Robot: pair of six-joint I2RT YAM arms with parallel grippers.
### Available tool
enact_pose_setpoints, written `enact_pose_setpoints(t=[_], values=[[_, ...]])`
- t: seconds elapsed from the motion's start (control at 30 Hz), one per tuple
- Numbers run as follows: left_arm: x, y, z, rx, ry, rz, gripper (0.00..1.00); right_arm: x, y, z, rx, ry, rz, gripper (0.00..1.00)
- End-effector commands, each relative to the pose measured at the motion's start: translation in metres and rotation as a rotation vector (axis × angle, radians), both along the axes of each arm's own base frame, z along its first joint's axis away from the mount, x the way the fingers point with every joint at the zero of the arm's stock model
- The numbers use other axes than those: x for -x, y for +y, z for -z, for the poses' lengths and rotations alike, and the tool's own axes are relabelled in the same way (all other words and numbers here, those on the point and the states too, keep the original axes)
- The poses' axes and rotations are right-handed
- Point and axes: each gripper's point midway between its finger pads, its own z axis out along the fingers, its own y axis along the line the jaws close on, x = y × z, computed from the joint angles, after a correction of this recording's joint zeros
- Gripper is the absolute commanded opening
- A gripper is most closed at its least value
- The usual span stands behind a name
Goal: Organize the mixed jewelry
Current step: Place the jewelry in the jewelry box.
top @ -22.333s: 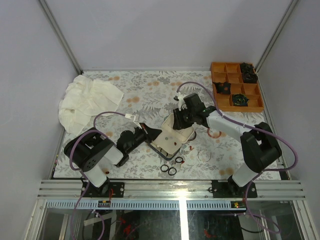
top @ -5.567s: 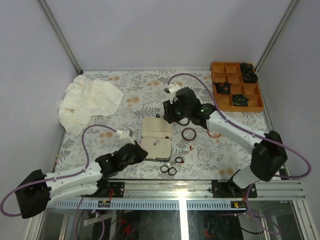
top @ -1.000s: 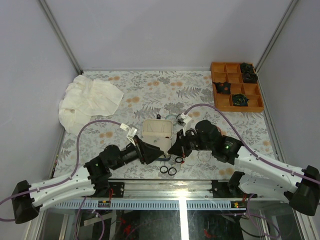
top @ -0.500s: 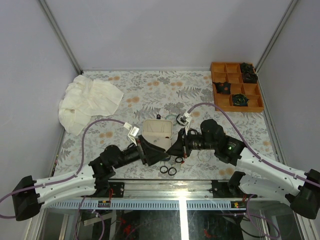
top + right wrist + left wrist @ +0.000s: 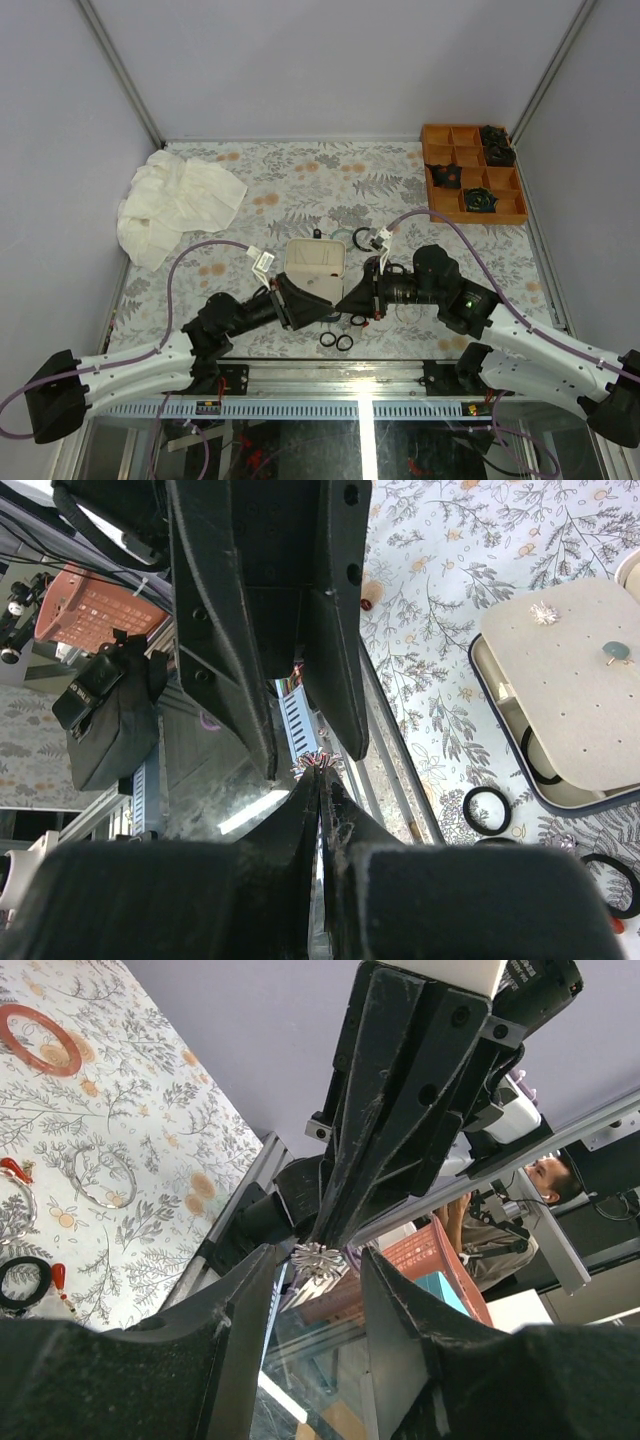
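**Tip to tip at the case's 5 o'clock corner**

Overhead only: whole floral table (image 5: 300,175), with white cloth (image 5: 175,205) bunched at 10 o'clock. Orange tray (image 5: 440,138) at 2 o'clock, with dark clumps in three compartments, too small to identify. Neither reached by the wrist views.

Left gripper (image 5: 318,1252) and right gripper (image 5: 320,766) nose to nose. From overhead, just two dark wedges meeting, finger gap unreadable.

Hinged case (image 5: 318,258) open at table centre. Right wrist view showing its cream pad, with a star-shaped stud (image 5: 545,612) and a teal-headed stud (image 5: 612,652) stuck in it.

Loose jewelry scattered from 3 to 6 o'clock of the case:
- Red hoop (image 5: 40,1040): caught by left wrist view only, not found overhead.
- Clear hoop (image 5: 100,1178): nearer than the red one, plainest from left wrist.
- Black rings (image 5: 329,338): a pair side by side at 6 o'clock of the case.
- Red bits (image 5: 58,1275): one just beside another black ring, left wrist view.

Left fingers (image 5: 240,1340) roughly half spread, straddling the right gripper's tip, daylight on both sides. No contact visible.

Right fingers (image 5: 290,830) pressed fully together, pinching a tiny glittering stud (image 5: 318,1258) at the very tip. Stud held up off the table, between the left fingers.
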Motion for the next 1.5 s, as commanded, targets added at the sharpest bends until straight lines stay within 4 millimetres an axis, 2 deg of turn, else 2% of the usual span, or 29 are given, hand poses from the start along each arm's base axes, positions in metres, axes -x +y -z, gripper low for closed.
enact_pose_setpoints(t=[0.0, 0.4, 0.7, 0.97, 1.07, 1.27, 1.47], values=[[0.005, 0.004, -0.018, 0.107, 0.002, 0.044, 0.38, -0.001, 0.001, -0.020, -0.075, -0.053, -0.002, 0.00], [0.004, 0.002, -0.017, 0.125, 0.028, 0.061, 0.40, -0.004, 0.004, -0.020, -0.082, -0.059, -0.001, 0.00], [0.004, 0.001, -0.016, 0.132, 0.043, 0.073, 0.35, -0.005, 0.005, -0.020, -0.088, -0.063, 0.000, 0.00], [0.005, 0.000, -0.016, 0.139, 0.048, 0.079, 0.22, -0.005, 0.004, -0.019, -0.092, -0.063, 0.007, 0.00], [0.005, 0.001, -0.016, 0.140, 0.049, 0.078, 0.12, -0.005, 0.004, -0.019, -0.097, -0.060, 0.011, 0.00], [0.005, 0.002, -0.019, 0.151, 0.038, 0.076, 0.07, -0.003, 0.005, -0.019, -0.126, -0.041, 0.012, 0.00], [0.009, 0.006, -0.035, 0.199, 0.003, 0.091, 0.06, 0.000, 0.004, -0.026, -0.199, -0.027, 0.014, 0.00]])
